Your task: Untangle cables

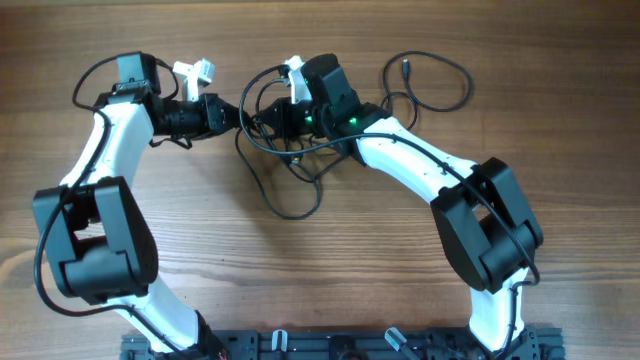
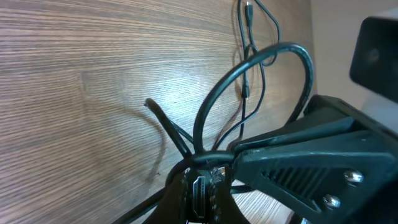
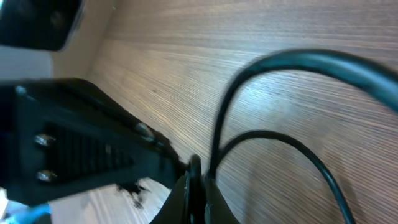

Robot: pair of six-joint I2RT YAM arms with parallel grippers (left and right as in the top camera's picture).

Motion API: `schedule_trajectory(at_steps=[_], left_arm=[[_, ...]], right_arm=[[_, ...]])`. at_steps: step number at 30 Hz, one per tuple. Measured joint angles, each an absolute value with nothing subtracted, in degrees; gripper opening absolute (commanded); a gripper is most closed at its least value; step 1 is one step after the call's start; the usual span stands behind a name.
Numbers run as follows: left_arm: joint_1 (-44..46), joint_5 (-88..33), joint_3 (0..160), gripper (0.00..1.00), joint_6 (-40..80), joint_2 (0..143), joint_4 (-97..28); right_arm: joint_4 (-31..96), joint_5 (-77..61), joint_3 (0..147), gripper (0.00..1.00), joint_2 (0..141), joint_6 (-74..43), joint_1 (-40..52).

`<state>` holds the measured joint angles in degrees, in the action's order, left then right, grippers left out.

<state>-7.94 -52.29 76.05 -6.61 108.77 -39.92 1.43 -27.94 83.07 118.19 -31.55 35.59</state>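
Observation:
The cables [image 1: 290, 165] lie as a black tangle of loops at the table's middle, with one strand running up right to a small plug [image 1: 405, 65]. My left gripper [image 1: 240, 115] and right gripper [image 1: 262, 118] meet tip to tip at the tangle's upper left. In the left wrist view, the left gripper [image 2: 200, 194] is shut on a flat metal plug end, and a cable loop [image 2: 249, 65] arches up from it. In the right wrist view, the right gripper [image 3: 198, 190] is shut on a thin cable [image 3: 221, 130] that curves away over the wood.
A wide cable loop [image 1: 435, 85] spreads over the table at the upper right. The right gripper's black body [image 2: 311, 158] fills the left wrist view's lower right. The left gripper's body [image 3: 81, 149] crowds the right wrist view's left. The arms' bases [image 1: 340, 345] stand at the front edge.

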Motion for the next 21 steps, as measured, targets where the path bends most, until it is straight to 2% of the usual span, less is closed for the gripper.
schedule_trajectory(at_steps=[21], left_arm=[[-3.8, -48.6, 76.2, 0.10, -6.6, 108.8, -38.7]], right_arm=[[-4.0, -30.1, 82.9, 0.04, 119.0, -39.3, 35.0]])
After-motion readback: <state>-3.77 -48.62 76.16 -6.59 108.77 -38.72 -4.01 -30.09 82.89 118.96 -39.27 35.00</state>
